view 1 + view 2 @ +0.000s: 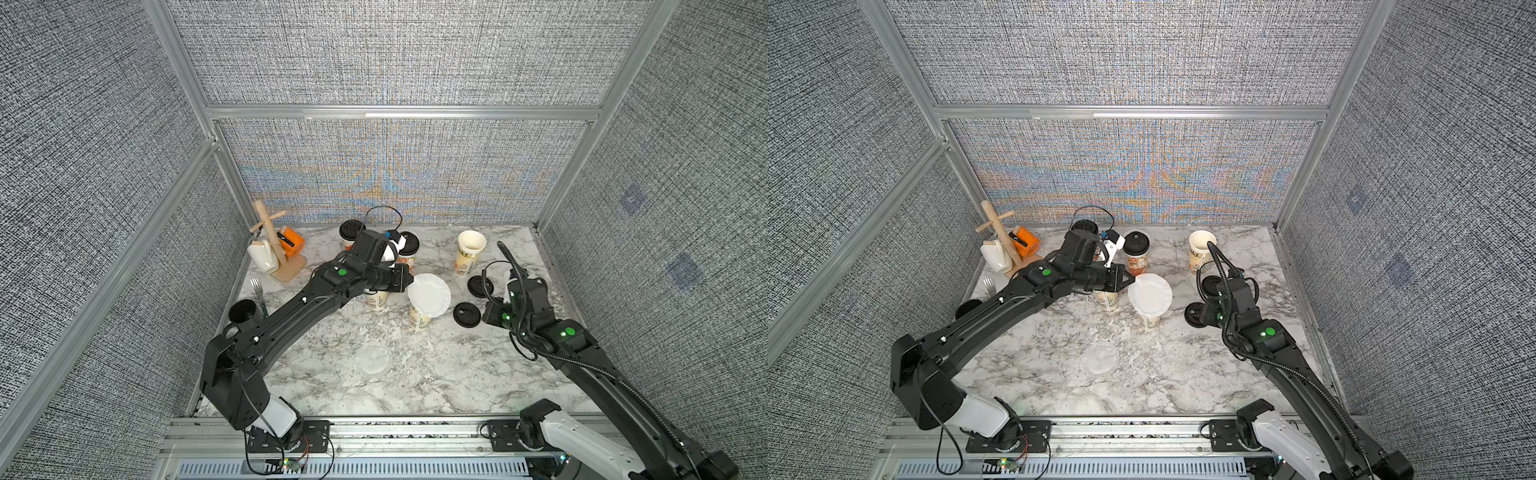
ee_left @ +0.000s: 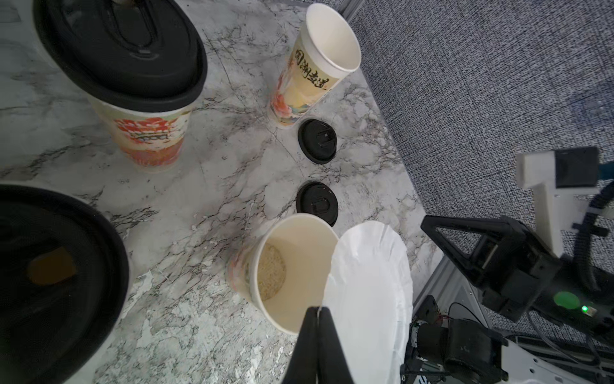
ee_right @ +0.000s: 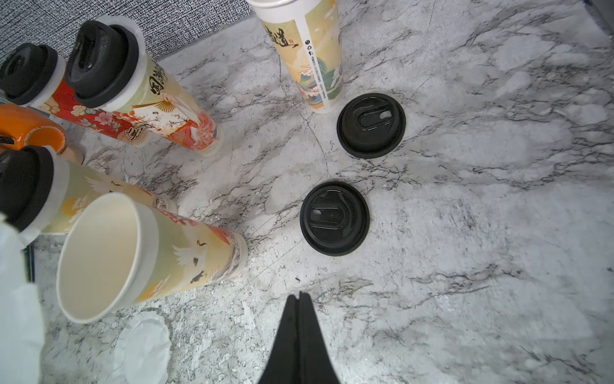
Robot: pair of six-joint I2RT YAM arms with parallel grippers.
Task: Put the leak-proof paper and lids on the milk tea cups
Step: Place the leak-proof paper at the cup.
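Observation:
My left gripper [image 2: 318,311] is shut on the rim of a whitish leak-proof paper disc [image 2: 368,292]. It holds the disc tilted above an open milk tea cup [image 2: 292,266]. In both top views this disc [image 1: 429,295] [image 1: 1149,296] hides that cup's mouth. A second open cup [image 1: 471,249] stands at the back right. Three more cups carry black lids [image 3: 99,60] [image 3: 26,73] [image 3: 20,186]. Another paper disc [image 1: 374,359] lies flat on the marble in front. My right gripper [image 3: 300,296] is shut on nothing, well above the marble near two loose black lids [image 3: 370,124] [image 3: 334,217].
A wooden mug tree [image 1: 270,245] with an orange mug [image 1: 293,241] and a white mug [image 1: 262,257] stands at the back left. A black mug [image 1: 243,313] and a fork [image 1: 257,286] lie by the left wall. Padded walls enclose the table on three sides.

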